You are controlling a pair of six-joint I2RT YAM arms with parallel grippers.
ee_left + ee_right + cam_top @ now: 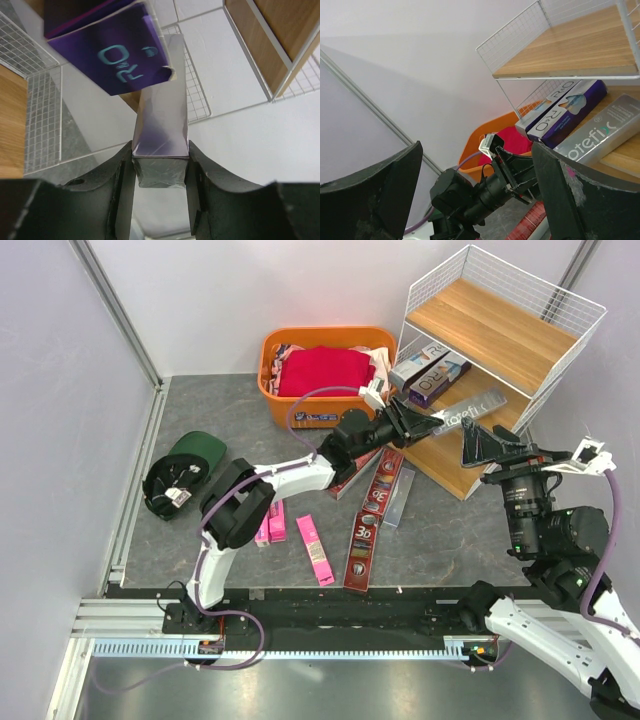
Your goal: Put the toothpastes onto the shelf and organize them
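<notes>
Now my left pincer (160,165) pinches a long silver-grey cardboard toothpaste box (162,115); pushed in crooked, it could knock the purple cardboard box (115,55) just ahead. My right pincer (476,150) hangs spread.

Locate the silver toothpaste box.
Top view, right of centre: the silver box, clamped in the left hand, over the shelf's middle board beside the purple box.
</notes>
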